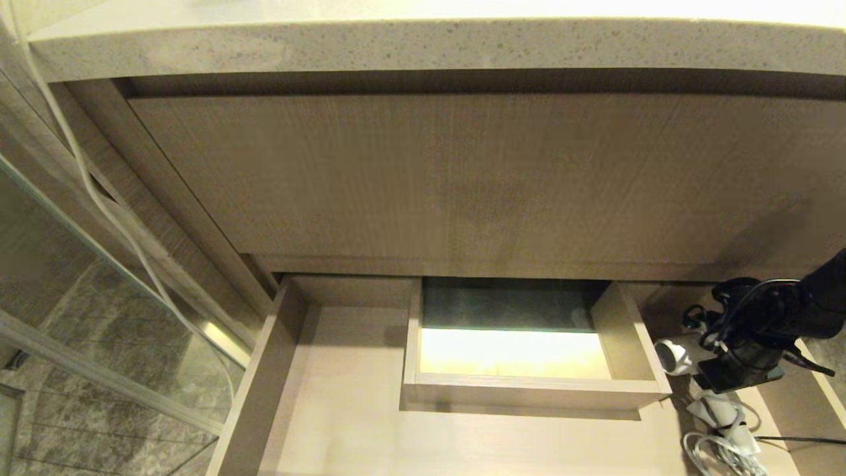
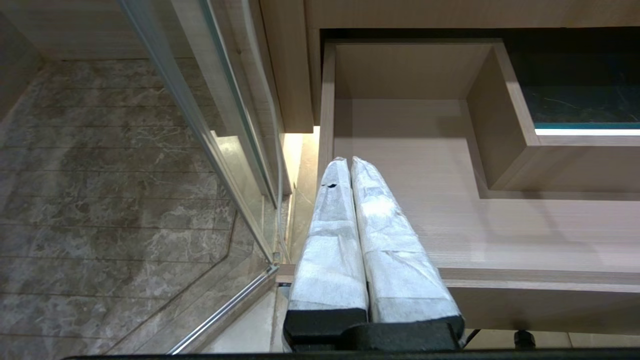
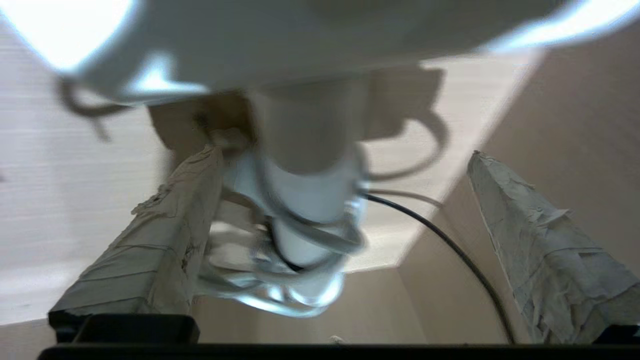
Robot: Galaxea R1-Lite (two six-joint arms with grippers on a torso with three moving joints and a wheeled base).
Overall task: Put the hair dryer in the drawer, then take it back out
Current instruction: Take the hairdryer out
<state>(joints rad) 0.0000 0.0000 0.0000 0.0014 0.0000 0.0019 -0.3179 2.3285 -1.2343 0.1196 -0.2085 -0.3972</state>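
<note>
One hair dryer (image 1: 675, 354) lying in the right end of the one open drawer (image 1: 344, 423), coiled white cord (image 1: 717, 449) beside its handle. Right gripper (image 3: 345, 220) straddling the handle, taped fingers (image 3: 150, 250) spread wide, gripping nothing. Left gripper (image 2: 349, 165) pressed closed, empty, above the drawer's left end. No legible writing.

**Right pincer spread wide, left pincer closed**

The right arm is reaching in from the right edge of the head view, its dark wrist angling downward. The right pincer (image 3: 345, 235) is standing with its two tape-wrapped fingers (image 3: 150, 250) far apart, gripping nothing between them. The left pincer (image 2: 350, 165), seen only by its own wrist camera, is pointing forward and down with its white-wrapped fingers (image 2: 330, 235) pressed together along their length, holding nothing.
</note>
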